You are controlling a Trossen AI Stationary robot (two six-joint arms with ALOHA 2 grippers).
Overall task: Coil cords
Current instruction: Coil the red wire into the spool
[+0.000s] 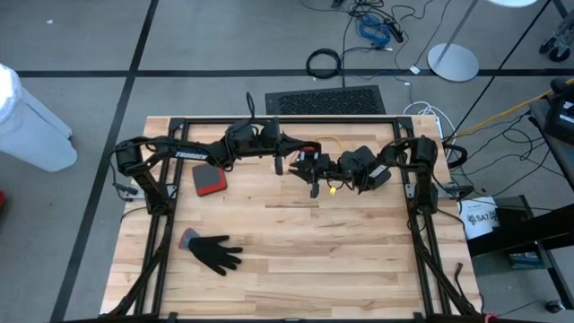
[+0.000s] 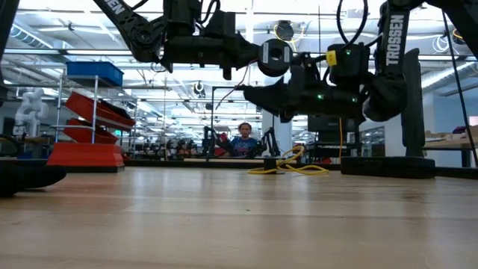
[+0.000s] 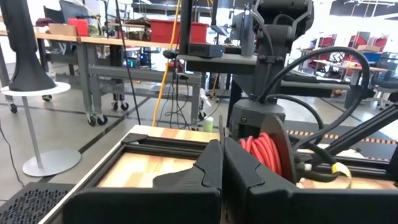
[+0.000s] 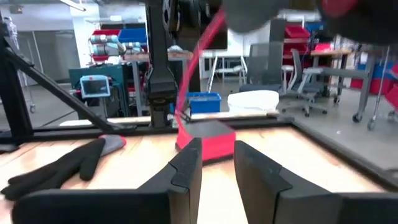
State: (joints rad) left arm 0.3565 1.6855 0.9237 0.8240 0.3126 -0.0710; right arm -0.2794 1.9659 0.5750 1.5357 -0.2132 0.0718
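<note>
The yellow-orange cord lies in a loose tangle on the table near its far edge; it also shows in the low view. A black cord lies coiled on the floor beyond the table's far edge. My left gripper is shut on the rim of a spool of red cord. It hangs above the table's far middle, near the cord, and points toward the table's right. My right gripper is open and empty. It hangs close beside the left one, clear of the table, and points toward the table's left.
A black glove lies at the near left and shows in the right wrist view. A red and black pad lies left of centre. A black frame runs along the table's edges. The table's near half is bare wood apart from the glove.
</note>
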